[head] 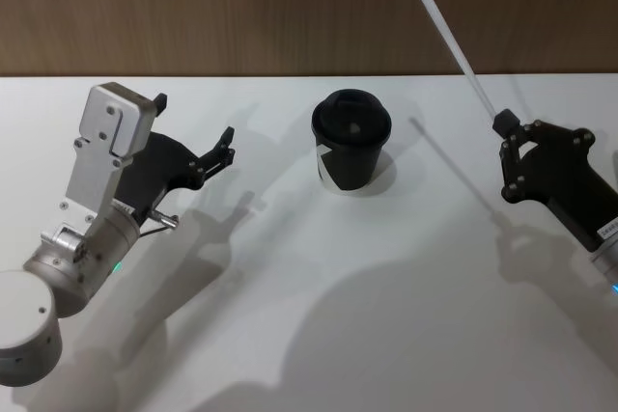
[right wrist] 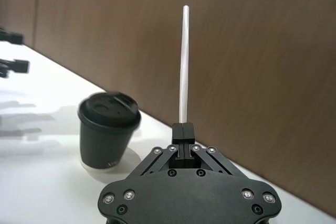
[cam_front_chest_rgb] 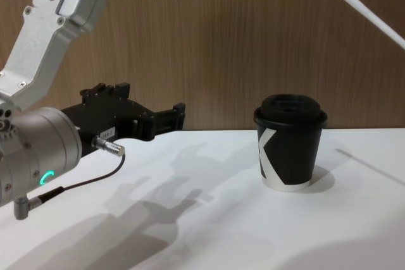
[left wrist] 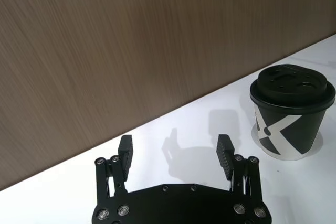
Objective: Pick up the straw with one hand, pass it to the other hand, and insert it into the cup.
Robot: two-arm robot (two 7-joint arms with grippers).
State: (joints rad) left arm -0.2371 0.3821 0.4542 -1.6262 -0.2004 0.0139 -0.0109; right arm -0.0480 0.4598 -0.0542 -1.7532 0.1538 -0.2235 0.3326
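Right hand (head: 502, 125) clamps the straw (head: 446, 31) at its low end; left hand (head: 193, 120) — spread wide, empty — near the cup (head: 350, 142).

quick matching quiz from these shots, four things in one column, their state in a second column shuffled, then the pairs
Column one
1. straw
2. cup
3. left gripper
4. right gripper

Column two
a. fingers open, holding nothing
b. fingers shut on the straw's lower end
c. standing upright, nothing touching it
d. up in the air, tilted

Pairs: 1-d, 2-c, 3-a, 4-b
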